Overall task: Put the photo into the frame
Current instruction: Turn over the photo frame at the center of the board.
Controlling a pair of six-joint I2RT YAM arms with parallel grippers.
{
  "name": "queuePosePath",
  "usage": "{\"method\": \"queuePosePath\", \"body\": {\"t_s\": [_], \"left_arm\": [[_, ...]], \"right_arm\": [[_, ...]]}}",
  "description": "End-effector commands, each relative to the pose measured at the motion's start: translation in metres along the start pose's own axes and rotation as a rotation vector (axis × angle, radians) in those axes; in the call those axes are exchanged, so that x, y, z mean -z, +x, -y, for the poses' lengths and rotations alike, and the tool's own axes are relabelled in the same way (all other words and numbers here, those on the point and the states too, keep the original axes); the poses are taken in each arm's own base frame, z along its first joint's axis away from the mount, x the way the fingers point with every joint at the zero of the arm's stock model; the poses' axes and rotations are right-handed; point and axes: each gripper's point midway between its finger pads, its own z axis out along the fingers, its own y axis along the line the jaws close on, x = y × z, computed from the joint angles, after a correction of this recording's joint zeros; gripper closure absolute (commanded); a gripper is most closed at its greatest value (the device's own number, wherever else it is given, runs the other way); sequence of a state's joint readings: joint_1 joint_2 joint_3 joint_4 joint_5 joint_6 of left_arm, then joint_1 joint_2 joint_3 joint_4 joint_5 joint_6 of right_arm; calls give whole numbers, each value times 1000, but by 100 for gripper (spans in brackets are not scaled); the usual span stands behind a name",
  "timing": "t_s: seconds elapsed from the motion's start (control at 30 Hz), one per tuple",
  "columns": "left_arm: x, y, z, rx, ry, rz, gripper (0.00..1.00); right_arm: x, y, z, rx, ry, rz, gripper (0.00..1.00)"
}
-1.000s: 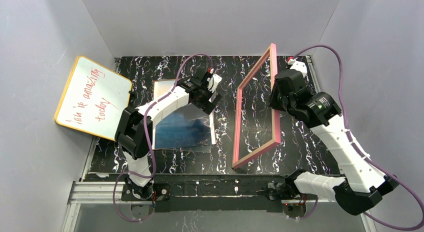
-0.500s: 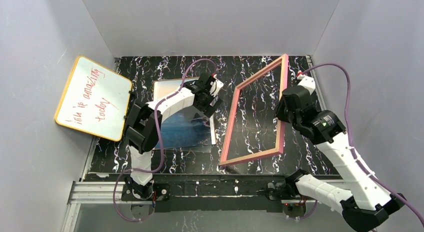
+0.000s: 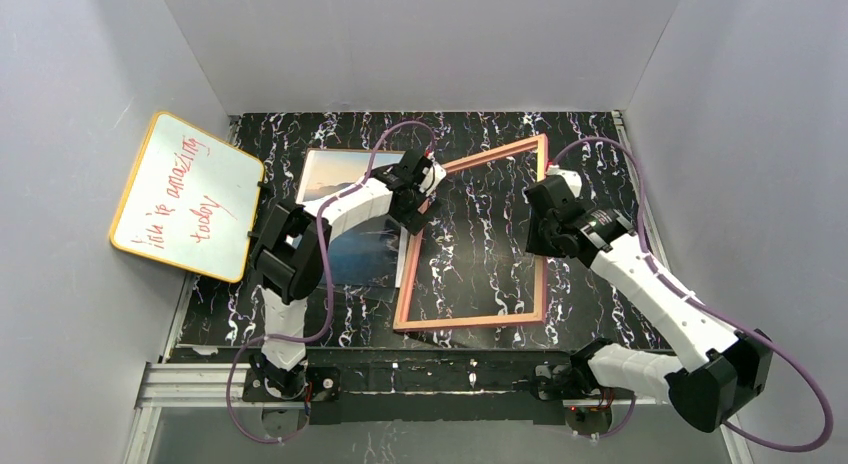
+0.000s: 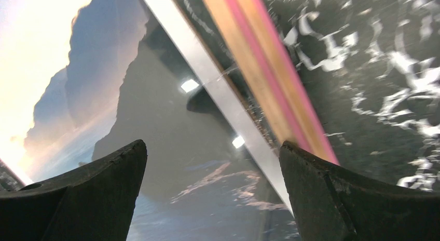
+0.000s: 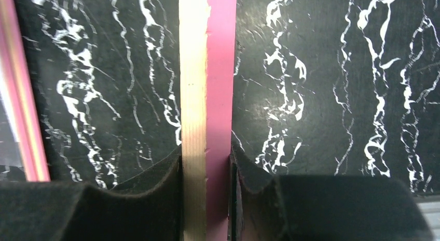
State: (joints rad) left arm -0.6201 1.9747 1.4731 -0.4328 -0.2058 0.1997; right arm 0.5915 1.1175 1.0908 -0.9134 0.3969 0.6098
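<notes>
Pink wood is pinched between the right fingers (image 5: 155,199), which grip the right rail of the frame (image 3: 470,322). It lies low over the marbled table (image 3: 590,144), its left rail just beside the photo (image 3: 352,256). That lies face up, and the left fingers (image 4: 93,189) hang wide open above it, holding nothing. I'd judge the frame is being placed. Next, the photo needs lifting and sliding in. The left arm crowds that seam. A whiteboard (image 3: 185,196) leans far left.
</notes>
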Motion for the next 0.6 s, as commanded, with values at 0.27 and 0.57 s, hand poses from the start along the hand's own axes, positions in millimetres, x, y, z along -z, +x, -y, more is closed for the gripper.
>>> {"method": "queuePosePath", "body": {"t_s": [0.27, 0.57], "left_arm": [[-7, 21, -34, -27, -123, -57, 2], [-19, 47, -18, -61, -63, -111, 2]], "right_arm": [[-44, 14, 25, 137, 231, -78, 85], [-86, 25, 27, 209, 331, -145, 84]]}}
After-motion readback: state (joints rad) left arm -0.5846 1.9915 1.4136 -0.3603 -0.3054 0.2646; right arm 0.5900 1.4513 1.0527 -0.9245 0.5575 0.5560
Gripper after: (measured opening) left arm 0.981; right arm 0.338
